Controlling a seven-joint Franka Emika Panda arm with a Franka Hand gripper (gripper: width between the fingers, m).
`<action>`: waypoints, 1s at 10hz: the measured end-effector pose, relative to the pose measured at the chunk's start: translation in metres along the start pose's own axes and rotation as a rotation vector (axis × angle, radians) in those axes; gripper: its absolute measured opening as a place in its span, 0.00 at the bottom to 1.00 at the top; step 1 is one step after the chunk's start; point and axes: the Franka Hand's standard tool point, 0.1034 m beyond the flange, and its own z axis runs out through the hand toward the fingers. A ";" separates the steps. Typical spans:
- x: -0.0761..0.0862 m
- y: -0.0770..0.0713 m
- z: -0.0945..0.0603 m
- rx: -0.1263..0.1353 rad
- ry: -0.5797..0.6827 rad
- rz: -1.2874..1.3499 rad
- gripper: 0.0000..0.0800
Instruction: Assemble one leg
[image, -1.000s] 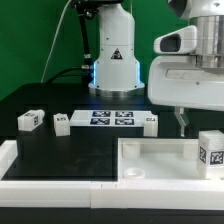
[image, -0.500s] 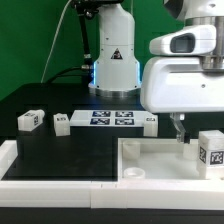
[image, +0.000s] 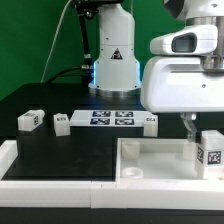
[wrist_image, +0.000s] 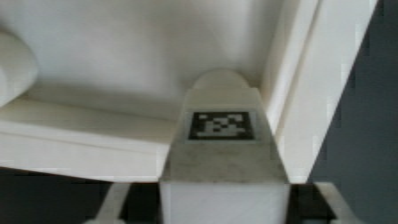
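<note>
The small white plastic peg-like leg (image: 210, 153) with a black-and-white square fiducial tag stands upright at about 4 o'clock in the exterior view, over the near right corner of the large white square tray-like tabletop (image: 150, 160); whether it rests on the tray or hangs just above it cannot be told. In the wrist view the same leg (wrist_image: 222, 135) sits between the two dark fingertips (wrist_image: 132, 198), its tag facing the camera, so the two-finger gripper (wrist_image: 222, 200) is clenched on it. In the exterior view the gripper (image: 192, 128) descends from the white arm housing (image: 180, 75) at 2 o'clock, fingers meeting the leg's upper end. Three further small white tagged blocks lie on the black table (image: 50, 100): one (image: 29, 120) at 9 o'clock, one (image: 61, 123) just beside the thin flat white marker board (image: 110, 119), and one (image: 150, 122) at the board's opposite end. The white robot base (image: 112, 55) stands at 12 o'clock.
</note>
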 end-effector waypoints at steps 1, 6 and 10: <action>0.000 0.000 0.000 0.000 0.000 0.099 0.36; -0.005 0.017 -0.001 -0.043 -0.001 0.771 0.36; -0.012 0.034 -0.002 -0.096 -0.014 0.976 0.39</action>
